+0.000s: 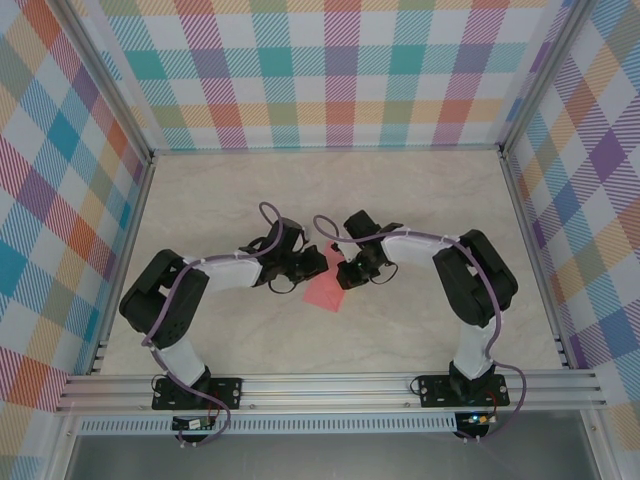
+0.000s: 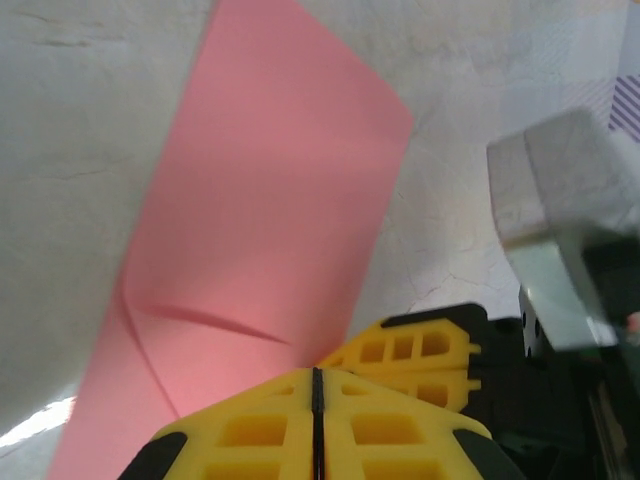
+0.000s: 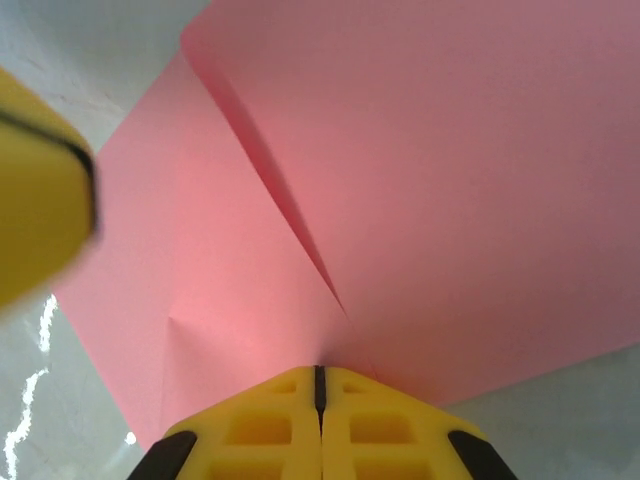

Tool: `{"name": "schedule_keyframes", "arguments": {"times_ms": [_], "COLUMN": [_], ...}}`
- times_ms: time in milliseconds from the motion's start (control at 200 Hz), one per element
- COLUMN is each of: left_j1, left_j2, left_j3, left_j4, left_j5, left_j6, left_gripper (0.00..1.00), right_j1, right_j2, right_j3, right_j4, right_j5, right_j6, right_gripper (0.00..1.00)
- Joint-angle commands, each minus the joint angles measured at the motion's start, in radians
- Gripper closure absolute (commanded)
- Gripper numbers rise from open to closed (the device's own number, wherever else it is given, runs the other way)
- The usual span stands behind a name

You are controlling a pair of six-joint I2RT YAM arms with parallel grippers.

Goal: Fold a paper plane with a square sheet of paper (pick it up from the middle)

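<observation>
The square sheet of paper (image 1: 326, 291) is salmon pink and lies creased at mid-table between both arms. In the right wrist view one flap of the sheet (image 3: 460, 180) stands up over a lower layer, and its edge runs straight down into my right gripper (image 3: 320, 370), which is shut and looks pinched on the paper. My left gripper (image 2: 316, 372) is nearly shut and still closing, its tip at the near edge of the sheet (image 2: 260, 210), where a shallow crease ends. I cannot see paper between its jaws. The right gripper's yellow fingers (image 2: 425, 355) sit just beside that tip.
The pale marbled table (image 1: 420, 200) is walled by plaid panels (image 1: 330, 70) at the back and sides. An aluminium rail (image 1: 330, 385) carries both arm bases at the near edge. The right wrist's grey camera housing (image 2: 560, 200) hangs close to my left gripper.
</observation>
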Motion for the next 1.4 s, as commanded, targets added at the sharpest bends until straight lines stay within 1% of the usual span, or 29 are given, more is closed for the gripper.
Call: {"name": "schedule_keyframes", "arguments": {"times_ms": [0,195,345,440,575,710,820,910,1000,1105,1395], "left_j1": [-0.008,-0.008,-0.008,-0.008,-0.008,-0.009,-0.011,-0.013,-0.014,-0.015,-0.016], "left_j2": [0.038,0.076,0.104,0.109,0.108,0.115,0.119,0.121,0.119,0.119,0.117], "left_j3": [-0.001,0.02,0.034,0.029,0.009,0.003,0.003,0.003,0.003,0.001,0.001], "left_j4": [0.002,-0.057,-0.102,-0.123,-0.121,-0.117,-0.112,-0.112,-0.115,-0.118,-0.126], "left_j5": [0.017,-0.047,-0.1,-0.114,-0.116,-0.118,-0.12,-0.123,-0.129,-0.133,-0.143], "left_j6": [0.011,0.027,0.037,0.043,0.035,0.024,0.01,0.003,0.002,-0.003,-0.009], "left_gripper": [0.92,0.92,0.93,0.94,0.94,0.94,0.94,0.94,0.94,0.94,0.94], "right_j1": [-0.004,-0.006,-0.006,-0.007,-0.002,0.026,0.067,0.116,0.143,0.155,0.195], "right_j2": [0.009,-0.016,-0.042,-0.074,-0.14,-0.192,-0.228,-0.239,-0.231,-0.215,-0.135], "right_j3": [0.021,0.005,0.003,0.003,-0.03,-0.1,-0.162,-0.179,-0.185,-0.184,-0.097], "right_j4": [0.013,0.028,0.027,0.026,0.057,0.081,0.096,0.093,0.101,0.131,0.107], "right_j5": [0.005,-0.042,-0.053,-0.088,-0.154,-0.12,-0.092,-0.065,-0.028,-0.016,0.045], "right_j6": [-0.076,-0.07,-0.045,0.014,0.171,0.331,0.4,0.427,0.462,0.494,0.532], "right_gripper": [0.94,0.94,0.94,0.93,0.91,0.91,0.92,0.92,0.93,0.93,0.93]}}
